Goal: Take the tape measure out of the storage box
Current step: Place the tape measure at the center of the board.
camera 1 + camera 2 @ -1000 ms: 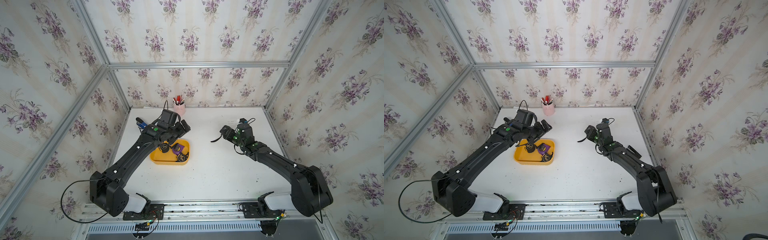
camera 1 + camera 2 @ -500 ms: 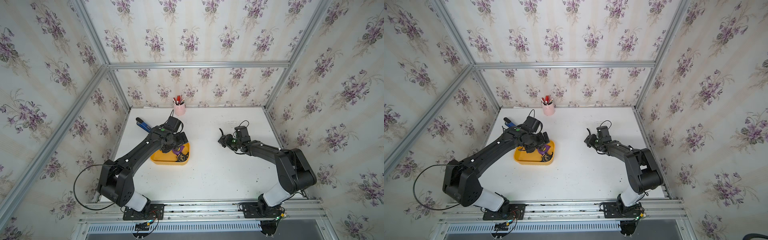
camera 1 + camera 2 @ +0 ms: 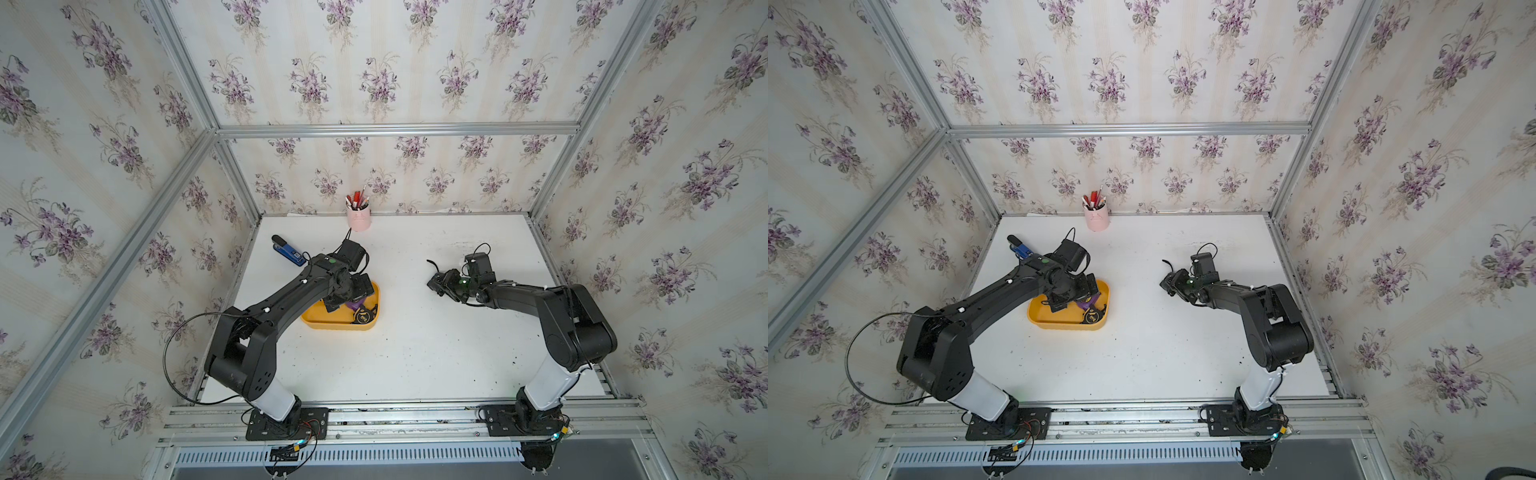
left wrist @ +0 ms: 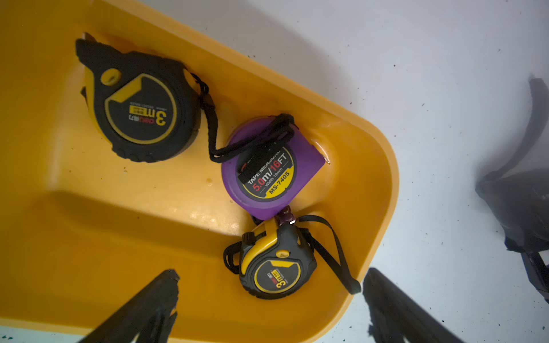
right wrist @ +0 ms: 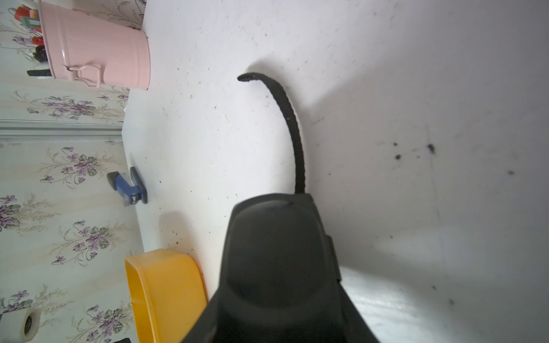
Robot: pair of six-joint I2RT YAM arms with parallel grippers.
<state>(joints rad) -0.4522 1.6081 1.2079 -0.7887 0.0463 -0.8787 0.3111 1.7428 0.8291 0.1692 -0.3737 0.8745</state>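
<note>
My left claw hangs wide open, empty, over the storage box. The small yellow-black tape measure lies beneath, in the box's four o'clock corner. At three o'clock, my right claw seems clamped on a black tape measure.

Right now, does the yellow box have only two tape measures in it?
No, the left wrist view shows three in the storage box: the big black tape measure, the purple tape measure and the small black tape measure.
</note>
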